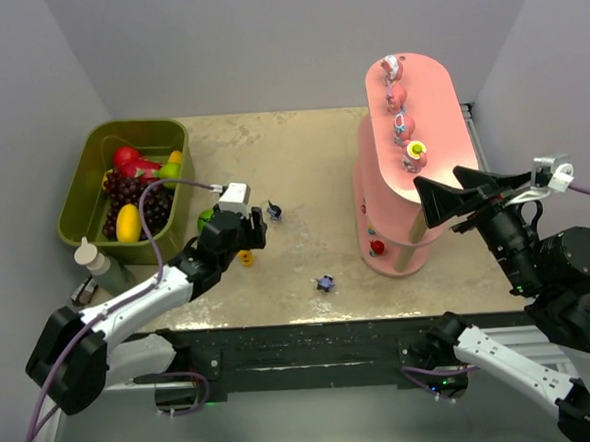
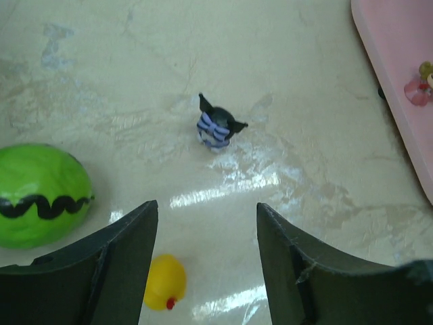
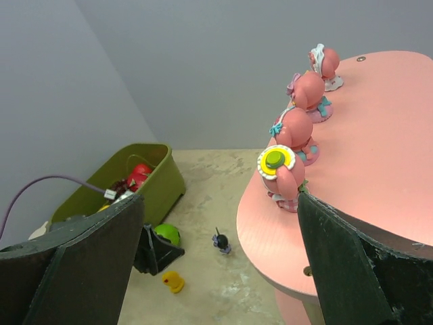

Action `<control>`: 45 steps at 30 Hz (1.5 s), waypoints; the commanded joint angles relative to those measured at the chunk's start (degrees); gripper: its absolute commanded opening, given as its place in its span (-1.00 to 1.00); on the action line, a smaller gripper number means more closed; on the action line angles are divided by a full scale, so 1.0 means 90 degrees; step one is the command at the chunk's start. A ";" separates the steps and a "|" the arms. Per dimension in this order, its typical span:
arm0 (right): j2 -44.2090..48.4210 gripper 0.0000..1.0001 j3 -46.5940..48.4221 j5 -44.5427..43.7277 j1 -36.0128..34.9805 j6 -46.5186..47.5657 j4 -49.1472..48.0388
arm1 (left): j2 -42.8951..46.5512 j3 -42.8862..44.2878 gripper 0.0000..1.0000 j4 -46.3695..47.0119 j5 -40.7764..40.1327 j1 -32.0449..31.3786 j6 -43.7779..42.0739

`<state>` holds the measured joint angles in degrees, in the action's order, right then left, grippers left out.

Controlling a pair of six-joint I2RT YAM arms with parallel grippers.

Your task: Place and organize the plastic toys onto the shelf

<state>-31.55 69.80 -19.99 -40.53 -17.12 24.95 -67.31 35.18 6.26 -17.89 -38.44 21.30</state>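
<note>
Left pincer (image 2: pixel 205 206) spread by yellow toy (image 2: pixel 164 283), green ball (image 2: pixel 40 196) beside; right pincer (image 3: pixel 220 200) spread near shelf (image 3: pixel 379 156)

The left tool (image 2: pixel 206 220) slants forward, jaws parted and empty; the raised right tool (image 3: pixel 220 203) gapes wide.

Bare table (image 1: pixel 301 155) is left between the bin (image 1: pixel 79 209) and the shelf (image 1: pixel 439 122) — broken by a dark figurine (image 2: pixel 215 126), a purple toy (image 1: pixel 325 282), a yellow toy (image 2: pixel 164 281) and a green ball (image 2: pixel 40 193). Its top board is lined on the left by pink figurines (image 3: pixel 295 128) — the right half is bare.
</note>
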 commanded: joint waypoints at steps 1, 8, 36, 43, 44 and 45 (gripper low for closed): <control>0.0058 0.98 -0.0031 0.0102 0.0002 -0.0011 0.0011 | 0.0642 -0.0383 0.25 -0.0294 0.0074 -0.0036 0.0660; 0.0078 0.98 -0.0031 0.0170 0.0002 0.0028 0.0031 | 0.0906 -0.0432 0.19 -0.1729 -0.0355 -0.0036 0.1743; 0.0078 0.98 -0.0129 0.0112 0.0002 0.0116 -0.0057 | 0.0399 -0.1116 0.14 -0.0793 -0.0708 -0.0026 0.2419; 0.0078 0.98 -0.0168 0.0043 0.0002 0.0155 -0.0048 | 0.0242 -0.1067 0.03 -0.0549 -0.0805 -0.0026 0.2438; 0.0078 0.98 -0.0168 0.0053 0.0002 0.0145 -0.0057 | 0.0252 -0.1067 0.01 -0.0559 -0.0844 -0.0026 0.2448; 0.0088 0.98 -0.0168 0.0043 0.0002 0.0155 -0.0057 | 0.0271 -0.1067 0.01 -0.0540 -0.0844 -0.0026 0.2457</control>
<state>-30.61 68.60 -19.40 -40.53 -16.62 25.74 -65.30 24.75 -1.50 -23.79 -38.65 42.87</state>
